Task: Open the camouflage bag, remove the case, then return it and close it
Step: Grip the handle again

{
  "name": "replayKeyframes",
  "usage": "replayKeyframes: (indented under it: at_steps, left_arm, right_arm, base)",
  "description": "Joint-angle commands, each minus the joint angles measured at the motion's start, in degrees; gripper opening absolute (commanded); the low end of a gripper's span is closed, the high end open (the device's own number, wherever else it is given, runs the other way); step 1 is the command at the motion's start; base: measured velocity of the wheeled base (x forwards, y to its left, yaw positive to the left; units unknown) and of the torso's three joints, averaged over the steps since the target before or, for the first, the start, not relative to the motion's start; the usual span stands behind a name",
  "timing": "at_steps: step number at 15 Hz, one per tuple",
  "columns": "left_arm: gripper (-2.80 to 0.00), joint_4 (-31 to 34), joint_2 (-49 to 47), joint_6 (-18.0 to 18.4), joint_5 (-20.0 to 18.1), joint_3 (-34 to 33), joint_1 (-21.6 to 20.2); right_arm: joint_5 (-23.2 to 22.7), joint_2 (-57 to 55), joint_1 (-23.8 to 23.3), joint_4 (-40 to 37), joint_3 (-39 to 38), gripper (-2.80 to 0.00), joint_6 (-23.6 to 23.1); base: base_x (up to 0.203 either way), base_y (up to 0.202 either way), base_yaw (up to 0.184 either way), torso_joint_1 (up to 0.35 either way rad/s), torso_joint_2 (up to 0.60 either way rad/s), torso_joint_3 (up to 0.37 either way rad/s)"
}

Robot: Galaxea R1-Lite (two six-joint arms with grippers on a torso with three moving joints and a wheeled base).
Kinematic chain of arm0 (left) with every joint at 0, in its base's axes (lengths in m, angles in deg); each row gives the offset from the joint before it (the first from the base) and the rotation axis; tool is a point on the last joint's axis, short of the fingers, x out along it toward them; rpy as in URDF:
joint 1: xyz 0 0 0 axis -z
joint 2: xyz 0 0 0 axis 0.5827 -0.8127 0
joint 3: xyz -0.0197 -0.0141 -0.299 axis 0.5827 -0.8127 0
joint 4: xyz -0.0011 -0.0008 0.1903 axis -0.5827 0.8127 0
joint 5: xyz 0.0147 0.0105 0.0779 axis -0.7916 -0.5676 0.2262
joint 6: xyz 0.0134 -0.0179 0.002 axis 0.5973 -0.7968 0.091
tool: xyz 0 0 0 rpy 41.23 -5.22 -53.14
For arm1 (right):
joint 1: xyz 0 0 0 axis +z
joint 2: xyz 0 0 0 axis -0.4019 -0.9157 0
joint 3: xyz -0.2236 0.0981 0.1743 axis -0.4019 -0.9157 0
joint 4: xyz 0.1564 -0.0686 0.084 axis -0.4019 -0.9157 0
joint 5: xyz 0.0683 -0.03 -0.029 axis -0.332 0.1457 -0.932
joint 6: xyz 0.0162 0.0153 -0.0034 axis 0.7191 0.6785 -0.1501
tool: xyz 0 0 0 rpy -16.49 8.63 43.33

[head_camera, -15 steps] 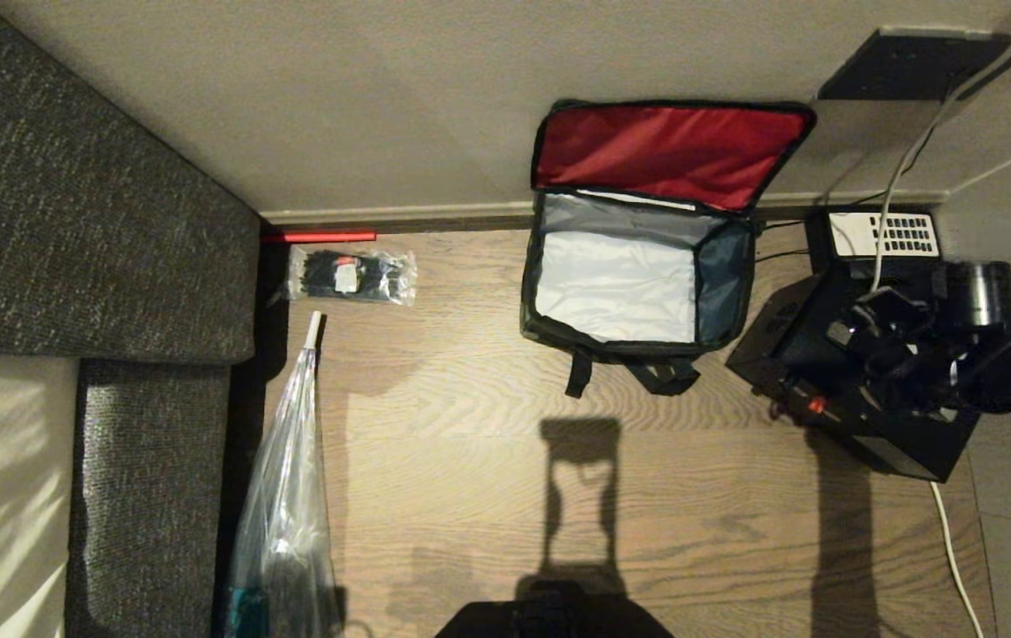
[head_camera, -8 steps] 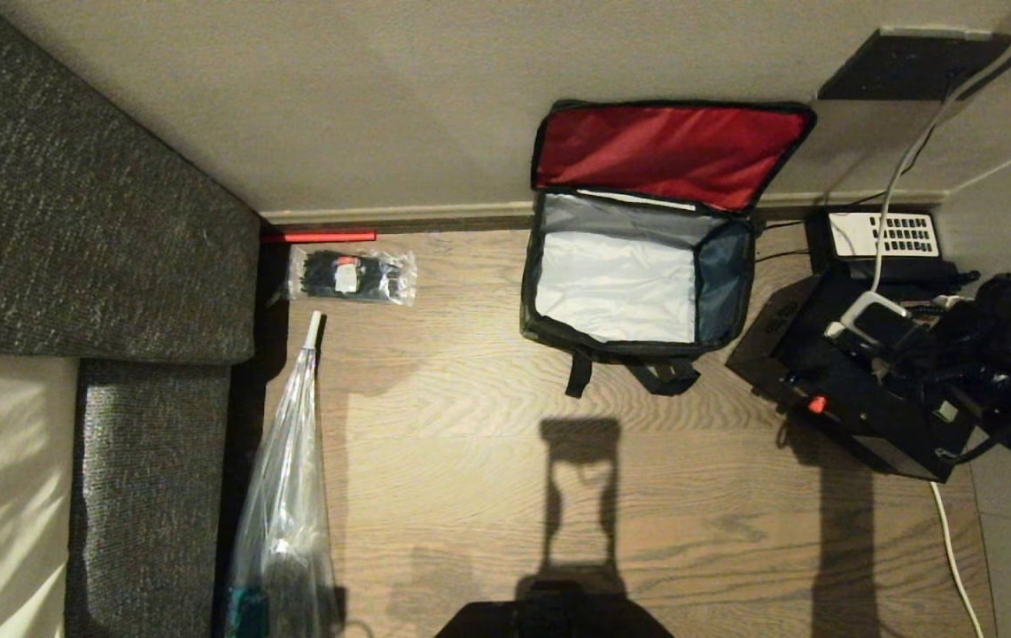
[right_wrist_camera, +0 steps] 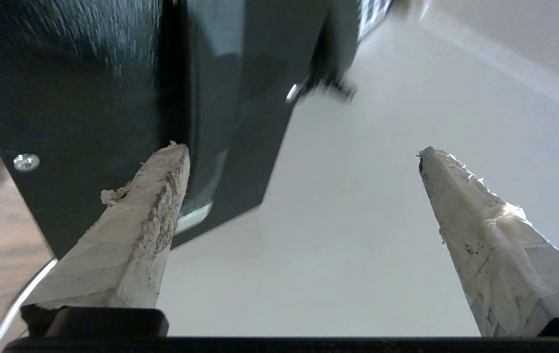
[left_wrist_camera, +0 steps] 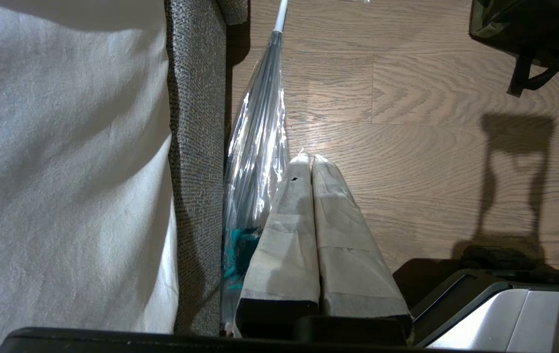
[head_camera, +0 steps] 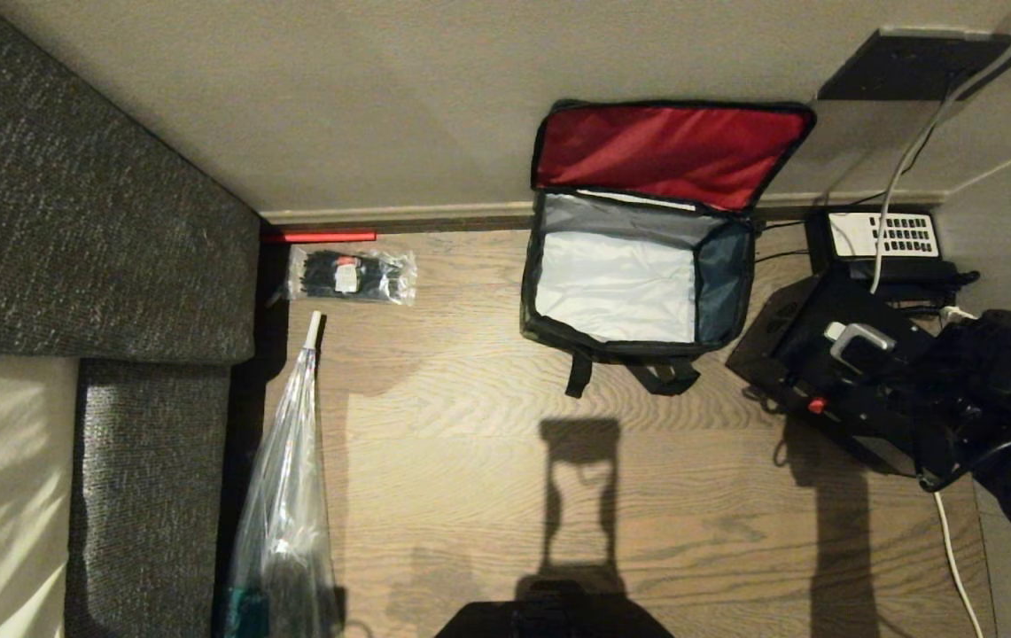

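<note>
Head view: you see boxy green-and-dark camouflage fabric bag (head_camera: 638, 283) against far wall, red-lined lid propped back so grey-white interior stays open, empty; black rectangular hard case (head_camera: 833, 372) sits on wooden floor just right of bag, likely parked within reach for return. Right gripper (right_wrist_camera: 303, 196) beside case, taped fingers spread wide, holding nothing. Left gripper (left_wrist_camera: 311, 166) parked near grey sofa, fingers pressed together. No readable writing you can rely on

Black arm (head_camera: 992, 381), pale fingers (right_wrist_camera: 137, 235) (frayed tape).
</note>
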Motion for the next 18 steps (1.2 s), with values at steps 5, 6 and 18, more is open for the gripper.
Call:
replayKeyframes:
  at_steps: [5, 6, 18]
  left_arm:
    - [-2.8, -0.04, 0.02, -0.02, 0.02, -0.01, -0.01]
    - [-2.8, 0.03, 0.02, -0.02, 0.02, -0.01, -0.01]
    - [-2.8, -0.04, 0.02, -0.02, 0.02, -0.01, -0.01]
  right_arm:
    - [3.93, -6.49, -0.02, -0.02, 0.7, 0.0, 7.43]
    - [3.96, -7.81, -0.06, -0.03, 1.2, 0.0, 7.93]
    - [4.41, -24.7, -8.24, 5.32, 18.8, 0.0, 10.75]
  base:
    - [0.0, 0.0, 0.0, 0.0, 0.0, 0.0]
    - [0.0, 0.0, 0.0, 0.0, 0.0, 0.0]
    - [0.0, 0.0, 0.0, 0.0, 0.0, 0.0]
